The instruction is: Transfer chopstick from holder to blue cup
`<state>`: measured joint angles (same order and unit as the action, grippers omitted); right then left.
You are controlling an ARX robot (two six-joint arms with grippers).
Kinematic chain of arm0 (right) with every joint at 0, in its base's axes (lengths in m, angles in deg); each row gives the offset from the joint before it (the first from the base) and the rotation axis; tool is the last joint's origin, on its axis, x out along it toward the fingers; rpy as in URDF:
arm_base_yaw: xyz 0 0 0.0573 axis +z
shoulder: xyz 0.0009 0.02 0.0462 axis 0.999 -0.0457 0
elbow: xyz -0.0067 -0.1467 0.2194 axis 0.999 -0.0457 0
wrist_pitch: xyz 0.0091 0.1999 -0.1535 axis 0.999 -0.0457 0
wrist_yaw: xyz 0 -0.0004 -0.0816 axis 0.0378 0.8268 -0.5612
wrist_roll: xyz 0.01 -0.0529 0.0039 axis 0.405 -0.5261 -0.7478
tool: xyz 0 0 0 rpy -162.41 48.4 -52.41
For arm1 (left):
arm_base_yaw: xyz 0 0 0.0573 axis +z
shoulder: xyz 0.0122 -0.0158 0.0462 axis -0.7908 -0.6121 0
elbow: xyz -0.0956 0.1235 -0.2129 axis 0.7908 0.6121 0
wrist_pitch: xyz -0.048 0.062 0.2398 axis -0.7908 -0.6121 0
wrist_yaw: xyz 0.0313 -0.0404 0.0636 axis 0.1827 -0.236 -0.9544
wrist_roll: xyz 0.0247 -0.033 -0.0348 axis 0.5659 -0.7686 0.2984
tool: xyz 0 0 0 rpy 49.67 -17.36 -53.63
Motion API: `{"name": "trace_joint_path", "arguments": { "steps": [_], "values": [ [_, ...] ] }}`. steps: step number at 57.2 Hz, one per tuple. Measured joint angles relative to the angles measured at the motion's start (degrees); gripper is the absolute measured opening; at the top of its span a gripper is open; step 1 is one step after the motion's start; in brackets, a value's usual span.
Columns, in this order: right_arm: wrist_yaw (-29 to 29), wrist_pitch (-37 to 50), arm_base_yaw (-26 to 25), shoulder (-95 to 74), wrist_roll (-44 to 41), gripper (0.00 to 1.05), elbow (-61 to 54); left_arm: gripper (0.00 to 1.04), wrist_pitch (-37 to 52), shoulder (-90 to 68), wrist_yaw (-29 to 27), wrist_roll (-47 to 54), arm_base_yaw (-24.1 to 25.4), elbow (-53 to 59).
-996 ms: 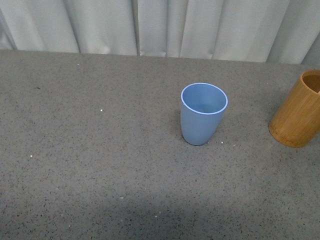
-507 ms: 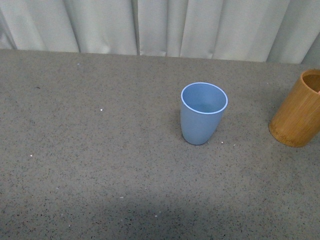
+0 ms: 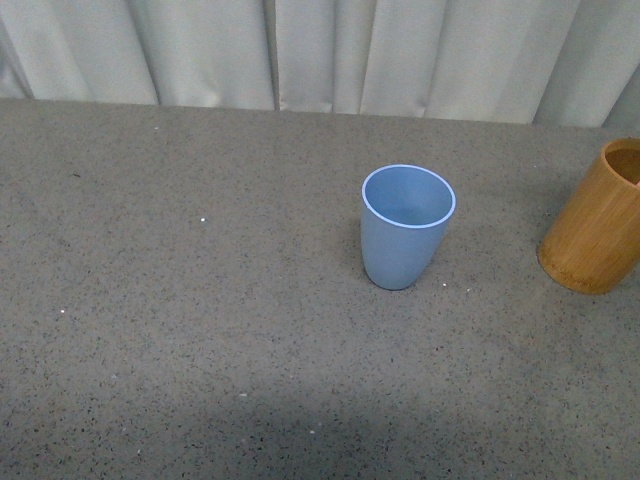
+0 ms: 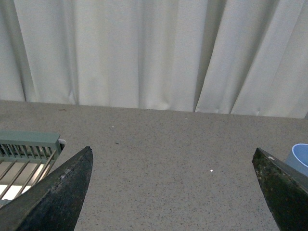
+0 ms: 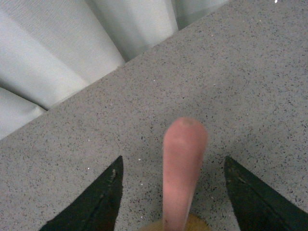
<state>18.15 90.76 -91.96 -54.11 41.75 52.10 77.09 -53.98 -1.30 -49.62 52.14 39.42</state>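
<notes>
The light-blue cup (image 3: 406, 226) stands upright on the grey table, right of centre in the front view; its rim also shows at the edge of the left wrist view (image 4: 300, 158). The orange-brown holder (image 3: 598, 222) stands at the right edge, cut off by the frame. A salmon-pink chopstick (image 5: 182, 169) shows blurred and close in the right wrist view, rising from the holder's rim (image 5: 183, 223) between the fingers of my closing right gripper (image 5: 172, 162), which do not touch it. My left gripper (image 4: 172, 153) is open and empty above bare table. Neither arm shows in the front view.
A pale curtain (image 3: 320, 50) hangs along the table's far edge. A green slatted rack (image 4: 26, 149) sits beside my left gripper in the left wrist view. The grey speckled table (image 3: 200, 300) spreads left of the cup.
</notes>
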Motion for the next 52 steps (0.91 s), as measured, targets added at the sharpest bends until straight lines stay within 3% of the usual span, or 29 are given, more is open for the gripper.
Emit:
{"name": "trace_joint_path", "arguments": {
  "steps": [19,52],
  "values": [
    [1.31,1.4,0.76,-0.13,0.17,0.02,-0.24,0.98,0.0,0.0,0.0,0.0,0.02,0.0],
    [4.63,2.56,0.85,7.61,1.29,0.02,-3.74,0.98,0.0,0.0,0.0,0.0,0.02,0.0]
  ]
}}
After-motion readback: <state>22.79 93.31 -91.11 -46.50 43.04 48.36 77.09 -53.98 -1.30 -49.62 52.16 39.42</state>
